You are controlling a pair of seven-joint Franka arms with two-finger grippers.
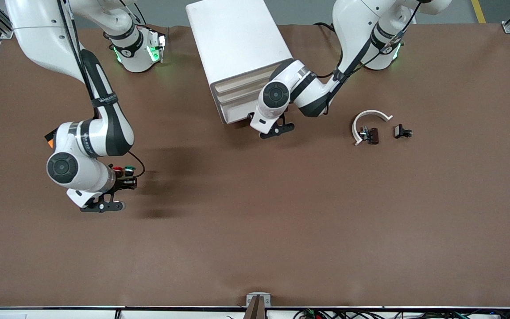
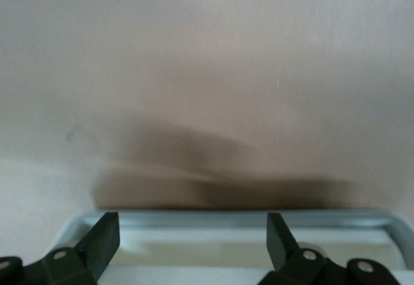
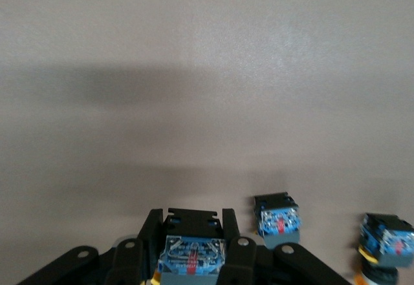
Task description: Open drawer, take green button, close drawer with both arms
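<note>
Right gripper (image 3: pixel 191 249) clamps the green-capped button (image 1: pixel 129 169) near the right arm's end of the table.
Left gripper (image 2: pixel 193 243), fingers apart, sits at the bottom drawer (image 2: pixel 246 223) of the white cabinet (image 1: pixel 237 42); wide bare tabletop (image 1: pixel 255 230) lies nearer the front camera.

We see bright, even light on the brown table (image 1: pixel 255 230) from the front, and that view is sharp. Soft dark shadows lie on the cloth beside the right arm (image 1: pixel 82 150). Green lights glow on both arm bases. In the left wrist view the table looks pale and washed out, and a fuzzy dark shadow lies just past the fingertips (image 2: pixel 103 236). The right wrist view is dimmer and grayish, with a wide soft shadow band, and its nearest blue block (image 3: pixel 191 259) looks blurry.
</note>
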